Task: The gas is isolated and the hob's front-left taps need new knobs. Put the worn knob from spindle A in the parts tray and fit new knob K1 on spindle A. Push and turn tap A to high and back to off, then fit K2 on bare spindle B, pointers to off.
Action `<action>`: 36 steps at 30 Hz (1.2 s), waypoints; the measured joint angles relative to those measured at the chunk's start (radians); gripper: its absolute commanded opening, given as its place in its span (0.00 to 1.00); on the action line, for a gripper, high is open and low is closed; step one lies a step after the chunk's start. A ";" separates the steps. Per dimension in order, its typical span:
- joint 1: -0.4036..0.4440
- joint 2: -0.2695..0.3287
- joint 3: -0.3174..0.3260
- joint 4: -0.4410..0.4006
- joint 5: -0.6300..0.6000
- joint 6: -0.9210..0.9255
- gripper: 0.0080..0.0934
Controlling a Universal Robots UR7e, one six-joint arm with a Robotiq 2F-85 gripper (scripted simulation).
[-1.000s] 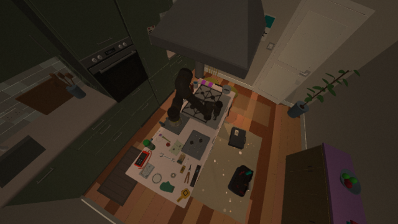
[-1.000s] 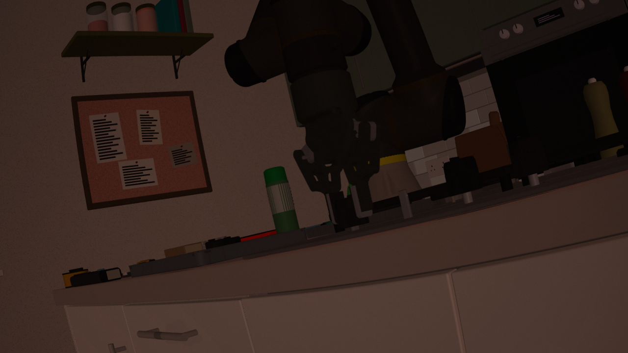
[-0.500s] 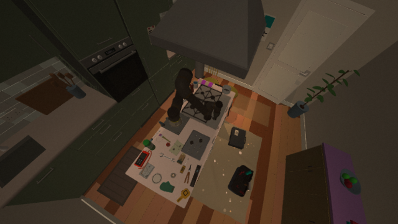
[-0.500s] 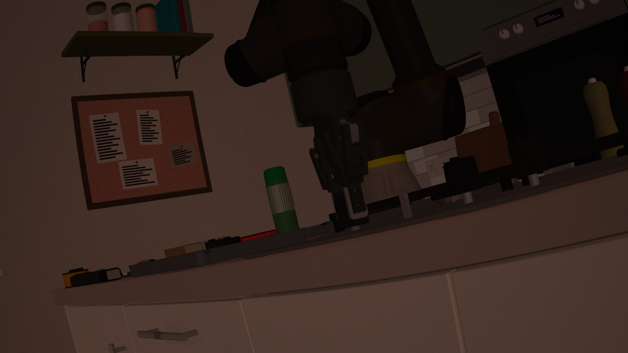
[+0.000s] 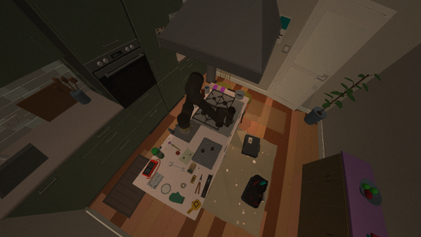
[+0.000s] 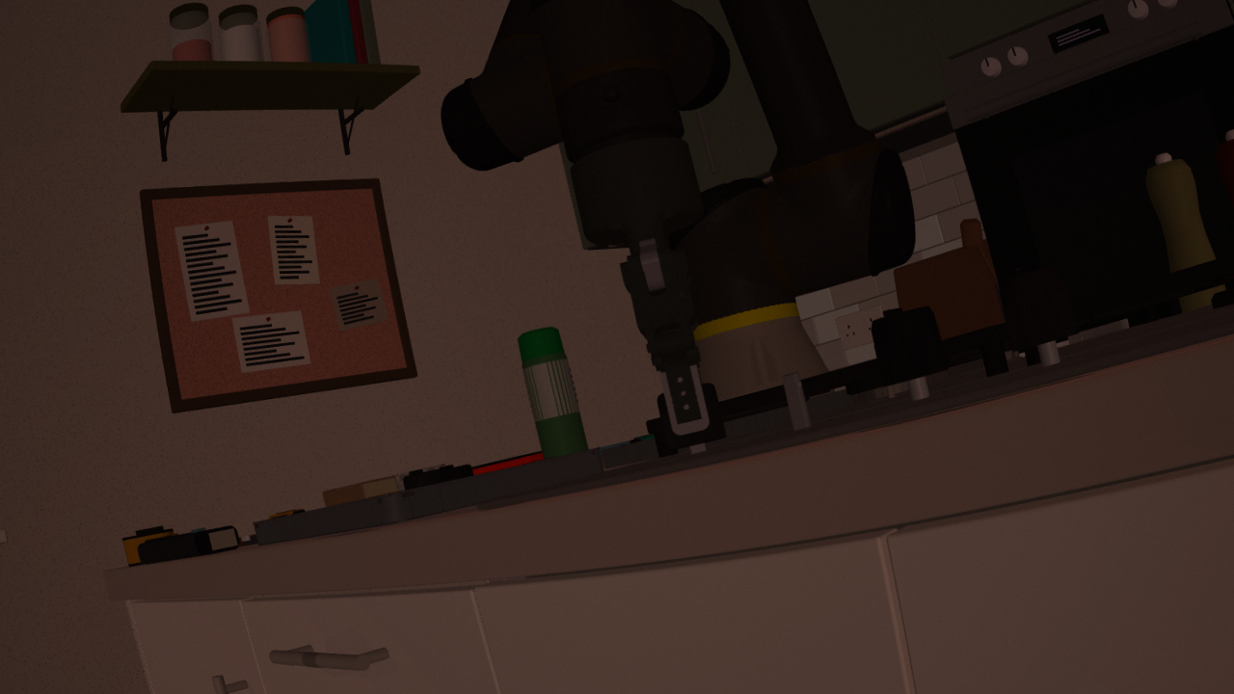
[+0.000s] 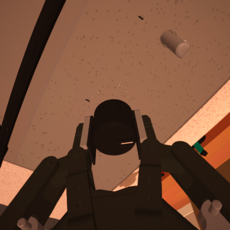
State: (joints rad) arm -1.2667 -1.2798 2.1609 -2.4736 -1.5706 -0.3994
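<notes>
A black ribbed knob (image 7: 113,127) sits on the hob's front panel, and bare spindle B (image 7: 174,45) stands apart from it further along the same panel. I grip this knob from its two sides with my gripper (image 7: 113,128) closed around it, and its white pointer mark faces me. From the second side camera my gripper (image 6: 683,413) points straight down at the hob's front-left corner, the knob mostly hidden between the fingers. The grey parts tray (image 5: 207,152) lies on the worktop beside the hob (image 5: 215,108), with two small dark knobs on it.
The worktop's front edge runs just past the knob, with the orange floor below. A black pan-support bar (image 7: 27,70) crosses to the left. A green bottle (image 6: 552,393) stands well away from my gripper, and hand tools (image 5: 177,177) lie scattered over the worktop beyond the tray.
</notes>
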 measured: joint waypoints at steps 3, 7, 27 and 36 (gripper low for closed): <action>0.000 0.000 0.000 0.000 0.000 0.080 0.00; 0.000 0.000 0.000 0.000 0.000 0.187 0.00; 0.000 0.000 0.000 0.001 0.000 0.720 0.00; 0.000 0.000 0.000 0.001 0.000 0.960 0.00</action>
State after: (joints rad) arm -1.2668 -1.2796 2.1605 -2.4729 -1.5704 0.5605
